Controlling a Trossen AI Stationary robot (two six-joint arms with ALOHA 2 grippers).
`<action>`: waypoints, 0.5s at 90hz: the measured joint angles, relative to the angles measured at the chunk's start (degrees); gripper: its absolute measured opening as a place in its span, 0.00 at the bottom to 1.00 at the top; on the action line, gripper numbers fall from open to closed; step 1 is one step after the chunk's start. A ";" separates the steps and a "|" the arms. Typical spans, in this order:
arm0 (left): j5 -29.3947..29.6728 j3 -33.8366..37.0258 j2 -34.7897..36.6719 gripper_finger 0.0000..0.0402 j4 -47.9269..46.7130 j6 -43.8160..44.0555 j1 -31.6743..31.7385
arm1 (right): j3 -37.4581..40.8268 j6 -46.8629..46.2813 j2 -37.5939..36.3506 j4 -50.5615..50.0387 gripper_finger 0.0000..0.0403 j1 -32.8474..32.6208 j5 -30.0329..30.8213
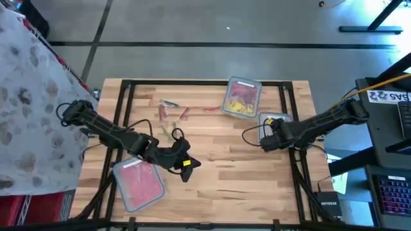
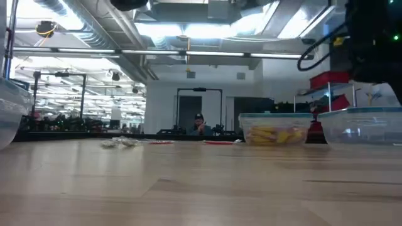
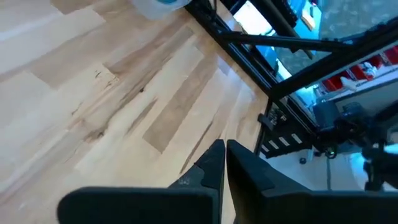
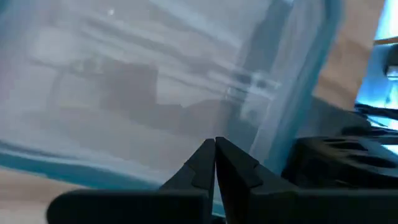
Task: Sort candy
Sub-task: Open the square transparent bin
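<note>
High view: loose candy (image 1: 172,114) seen scattered on bench (image 1: 231,173) far-left of centre, pieces lying at mixed angles, no shared long axis. Yellow and red pieces held in far container (image 1: 242,97), red in near-left container (image 1: 138,183). Left hand (image 1: 186,168) poised beside red container; right hand (image 1: 266,140) over third container (image 1: 273,120).

Low view: candy lying flat, far off.

Left wrist view: fingers (image 3: 214,165) clenched, nothing grasped.

Right wrist view: fingers (image 4: 214,163) pressed together, apparently empty, above clear container.

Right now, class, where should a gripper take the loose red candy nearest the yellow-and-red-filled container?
Across its middle, from above: the red candy lies flat on the table, lengthwise left-right in the high view, apart from the container, leaving its narrow width probably free to pinch.
</note>
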State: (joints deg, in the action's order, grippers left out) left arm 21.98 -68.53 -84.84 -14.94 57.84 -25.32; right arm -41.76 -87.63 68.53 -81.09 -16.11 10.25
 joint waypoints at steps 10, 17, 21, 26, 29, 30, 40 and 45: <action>-0.04 0.00 0.00 0.00 0.16 0.55 -0.21 | -1.16 2.00 0.89 4.03 0.00 -0.01 -0.38; -0.07 0.02 0.00 0.00 0.45 0.58 -0.26 | -1.87 3.77 1.20 10.95 0.00 -0.06 -0.53; -0.11 0.02 0.00 0.00 0.72 0.64 -0.31 | -2.23 3.95 1.49 16.19 0.00 -0.06 -1.32; -0.13 0.02 0.00 0.00 0.61 1.08 -0.31 | -2.40 4.16 2.35 22.92 0.00 -0.08 -2.60; -0.12 0.02 0.00 0.00 0.66 1.34 -0.31 | -2.39 4.48 3.22 26.87 0.00 -0.08 -3.12; -0.13 0.02 0.00 0.00 0.61 1.38 -0.31 | -2.32 4.77 3.42 28.47 0.00 -0.08 -3.29; -0.11 0.02 0.00 0.00 0.54 1.60 -0.31 | -2.60 10.29 4.08 48.61 0.00 -0.08 -4.53; -0.11 0.02 0.00 0.00 0.52 1.73 -0.31 | -2.58 14.58 4.89 57.58 0.00 -0.08 -5.38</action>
State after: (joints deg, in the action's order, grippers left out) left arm 21.87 -68.51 -84.84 -14.41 59.57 -25.63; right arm -44.33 -73.05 73.43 -23.51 -16.19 4.87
